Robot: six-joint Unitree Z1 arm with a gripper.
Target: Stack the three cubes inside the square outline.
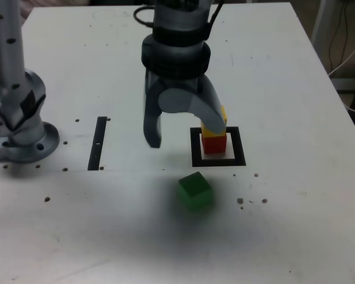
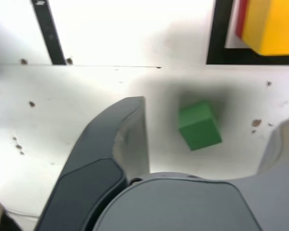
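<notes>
Exterior view: your gripper [image 1: 183, 137] hangs wide open and empty over a white, speckled table [image 1: 296, 89]. Yellow cube [image 1: 218, 123] sits on red cube [image 1: 213, 143] inside the square outline [image 1: 196, 148], just behind one finger. Cables cross the floor [image 1: 343, 41] beyond.

Wrist view: green cube [image 2: 199, 125] lies loose between the spread fingers; black strip [image 2: 49, 31] farther off.

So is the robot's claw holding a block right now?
No, nothing is held. The gripper is open and empty. The green cube sits alone on the table, and the yellow cube rests on the red cube inside the square outline.
</notes>
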